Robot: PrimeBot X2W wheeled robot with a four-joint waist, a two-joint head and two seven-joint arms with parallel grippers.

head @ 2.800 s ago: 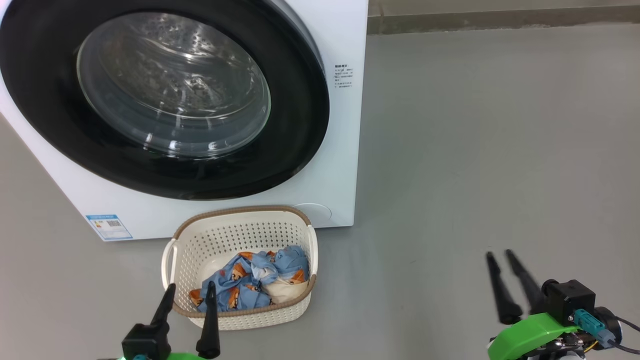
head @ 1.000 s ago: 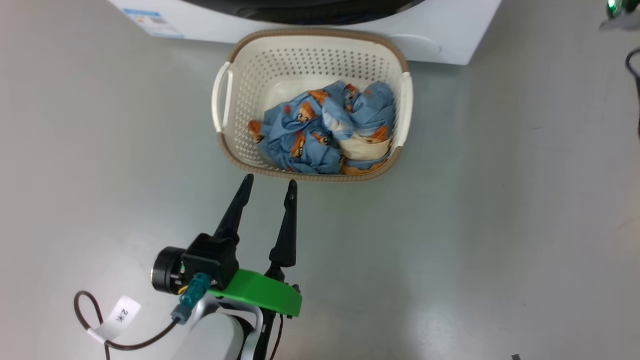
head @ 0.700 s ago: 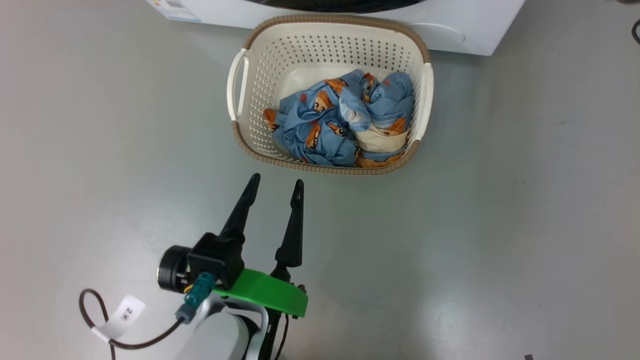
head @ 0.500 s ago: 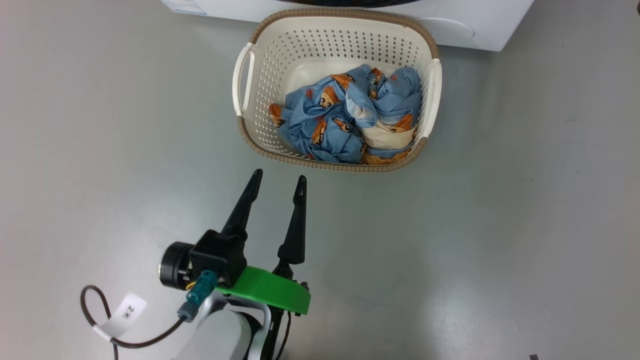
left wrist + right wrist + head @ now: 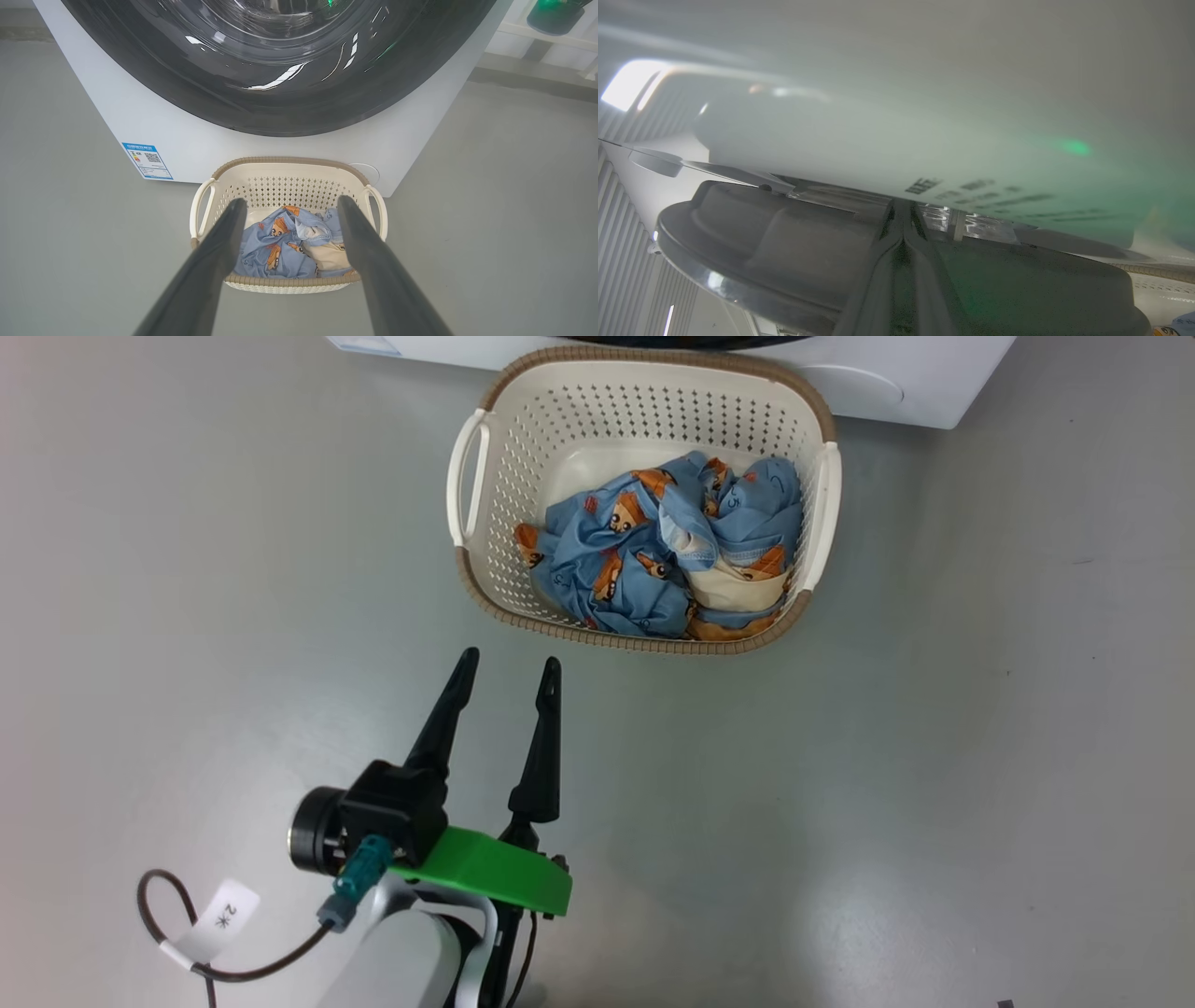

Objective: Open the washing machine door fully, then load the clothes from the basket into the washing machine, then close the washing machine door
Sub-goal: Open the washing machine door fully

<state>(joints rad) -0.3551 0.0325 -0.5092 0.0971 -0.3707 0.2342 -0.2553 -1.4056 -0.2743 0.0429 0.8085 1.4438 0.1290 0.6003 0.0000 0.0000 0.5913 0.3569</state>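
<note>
Two risks: the right gripper point(image 5: 902, 210), pinched fully shut and holding nothing, pokes its tips at the edge of the door point(image 5: 761, 233) above the basket point(image 5: 644, 645). Pulling from there, it could slip off the glossy rim and leave the door barely ajar. The left gripper point(image 5: 509, 661) hangs wide open and empty just short of the basket, and could nudge it. The clothes point(image 5: 653, 560) lie inside the basket, the washing machine point(image 5: 154, 126) just behind it.

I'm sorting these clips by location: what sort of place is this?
Probably a laundry area, perhaps a test room: a white front-loading washing machine stands on a bare grey floor, with a basket of clothes before it.
</note>
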